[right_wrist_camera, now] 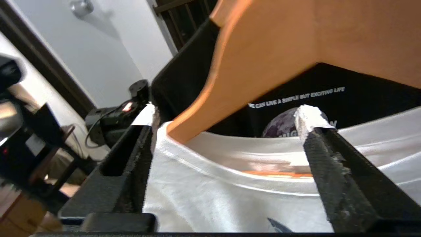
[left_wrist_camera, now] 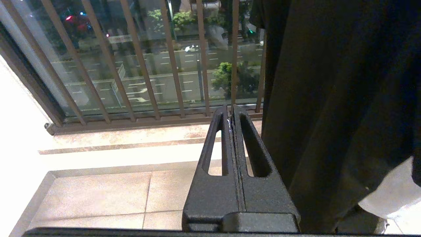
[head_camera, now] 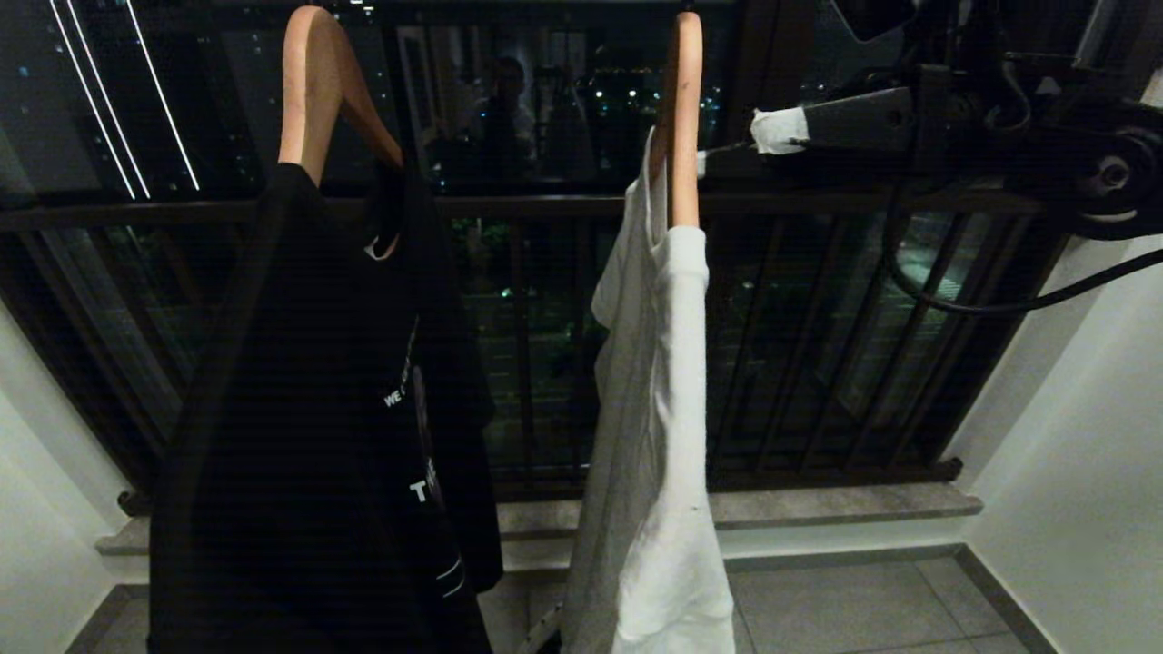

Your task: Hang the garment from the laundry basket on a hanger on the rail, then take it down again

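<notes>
White shirt: the garment [head_camera: 654, 436] hangs on a wooden hanger [head_camera: 686, 118] just right of the middle of the head view, seen nearly edge-on; its hem reaches the bottom edge at about 6 o'clock.
Collar: in the right wrist view the white neckline [right_wrist_camera: 236, 184] sits under the hanger's curved wooden shoulder [right_wrist_camera: 269, 65].
Right gripper: [right_wrist_camera: 227, 115] spread wide, one taped finger [right_wrist_camera: 146, 115] on each side of the collar, gripping nothing; whether either finger touches the cloth cannot be told.
Right arm: in the head view it comes in from 2 o'clock, its white-taped tip [head_camera: 780, 130] just beside the hanger, to the right of it.
Rail and basket: neither shows in any view; the hanger tops run out of the frame at 12 o'clock.
Black shirt: a second garment [head_camera: 327, 436] hangs on its own wooden hanger [head_camera: 318, 82] at 9 to 10 o'clock from the white one, well apart.
Writing: the black shirt's chest print reads "…E CAN LIVE A SIMPLE BUT EXCITING LIFE" [right_wrist_camera: 296, 97] above a round moon-like picture; in the head view only "WE" and "T" are readable.
Left gripper: [left_wrist_camera: 232, 113] closed, its fingers pressed together and empty, low beside the black shirt.
Window bars: dark brown bars [head_camera: 818, 345] stand behind both shirts, above a stone sill [head_camera: 836, 504] and a tiled floor [head_camera: 863, 599].
</notes>
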You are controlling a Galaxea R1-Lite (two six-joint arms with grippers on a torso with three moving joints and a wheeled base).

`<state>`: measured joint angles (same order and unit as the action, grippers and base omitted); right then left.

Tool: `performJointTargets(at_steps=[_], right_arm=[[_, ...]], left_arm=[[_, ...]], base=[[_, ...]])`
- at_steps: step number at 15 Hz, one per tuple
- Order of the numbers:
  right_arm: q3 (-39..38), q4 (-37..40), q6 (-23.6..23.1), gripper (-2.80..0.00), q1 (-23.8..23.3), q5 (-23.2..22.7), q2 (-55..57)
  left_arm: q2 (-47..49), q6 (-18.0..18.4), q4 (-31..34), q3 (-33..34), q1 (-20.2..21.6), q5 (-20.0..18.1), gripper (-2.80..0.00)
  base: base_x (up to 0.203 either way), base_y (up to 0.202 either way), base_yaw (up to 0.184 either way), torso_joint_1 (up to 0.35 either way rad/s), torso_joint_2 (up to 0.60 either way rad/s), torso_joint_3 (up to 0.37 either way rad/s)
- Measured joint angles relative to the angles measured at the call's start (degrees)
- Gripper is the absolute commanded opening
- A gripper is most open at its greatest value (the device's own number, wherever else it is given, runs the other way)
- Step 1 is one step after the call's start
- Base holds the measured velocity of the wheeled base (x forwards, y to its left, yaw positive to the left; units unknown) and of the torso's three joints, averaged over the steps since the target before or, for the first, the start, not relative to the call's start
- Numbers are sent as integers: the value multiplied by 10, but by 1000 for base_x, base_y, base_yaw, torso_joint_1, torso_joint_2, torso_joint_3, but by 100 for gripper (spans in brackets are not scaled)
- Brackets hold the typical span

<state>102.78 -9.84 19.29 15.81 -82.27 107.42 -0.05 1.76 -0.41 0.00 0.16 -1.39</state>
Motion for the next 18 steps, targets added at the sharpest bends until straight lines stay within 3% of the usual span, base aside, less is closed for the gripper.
performJointTargets(at_steps=[8, 18], right_arm=[[27, 8, 3, 0, 53, 71, 29], [30, 15, 5, 0, 104, 192, 21]], left_arm=[[0, 0, 0, 0, 0, 0, -280], [0, 0, 0, 0, 0, 0, -280]], base=[[0, 0, 0, 0, 0, 0], [0, 0, 0, 0, 0, 0]])
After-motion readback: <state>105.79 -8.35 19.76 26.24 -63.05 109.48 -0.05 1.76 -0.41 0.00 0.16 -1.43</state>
